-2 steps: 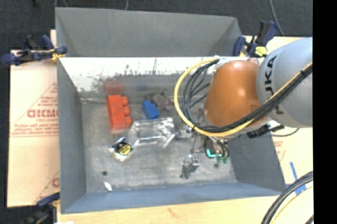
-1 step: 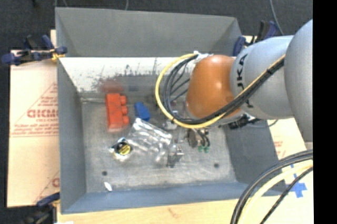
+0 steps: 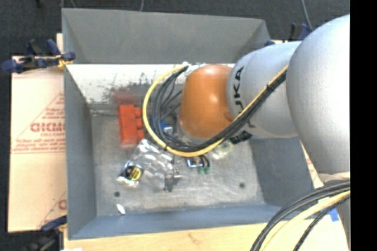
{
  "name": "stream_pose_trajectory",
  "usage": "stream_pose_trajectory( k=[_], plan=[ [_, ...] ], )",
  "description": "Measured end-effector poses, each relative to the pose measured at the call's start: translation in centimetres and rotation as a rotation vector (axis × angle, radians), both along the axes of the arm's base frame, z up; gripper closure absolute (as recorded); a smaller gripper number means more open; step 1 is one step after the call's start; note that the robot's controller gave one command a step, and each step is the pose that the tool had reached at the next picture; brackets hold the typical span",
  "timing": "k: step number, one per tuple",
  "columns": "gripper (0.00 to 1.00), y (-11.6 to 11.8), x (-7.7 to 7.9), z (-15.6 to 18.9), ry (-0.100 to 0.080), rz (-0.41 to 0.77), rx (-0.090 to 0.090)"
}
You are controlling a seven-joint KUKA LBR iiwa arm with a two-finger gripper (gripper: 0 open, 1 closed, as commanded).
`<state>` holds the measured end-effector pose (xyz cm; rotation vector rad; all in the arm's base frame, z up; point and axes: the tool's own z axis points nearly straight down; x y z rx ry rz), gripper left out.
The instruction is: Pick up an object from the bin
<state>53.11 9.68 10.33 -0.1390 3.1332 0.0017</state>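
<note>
My arm reaches into the grey metal bin (image 3: 79, 144) from the right, its orange wrist cover (image 3: 203, 99) and looped cables hanging above the bin's middle. My tool (image 3: 169, 175) sits low over a clear crumpled plastic piece (image 3: 147, 157) on the bin floor; I cannot tell whether it is released or clenched. 1 orange-red plastic brick (image 3: 131, 124) lies just behind the clear piece, toward the left. A small black and yellow object (image 3: 130, 174) lies near the tool's left, and a small green piece (image 3: 203, 167) to its right.
</note>
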Motion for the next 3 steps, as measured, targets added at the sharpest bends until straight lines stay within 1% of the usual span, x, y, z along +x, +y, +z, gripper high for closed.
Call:
stream_pose_trajectory(
  k=[1, 2, 3],
  plan=[
    [0.0, 1.3, 3.7, 0.6, 0.0, -0.098, 0.002],
    [0.0, 0.6, 3.3, -0.8, -0.005, -0.091, 0.002],
    [0.0, -1.4, 2.3, -2.8, -0.007, -0.128, 0.007]
  ],
)
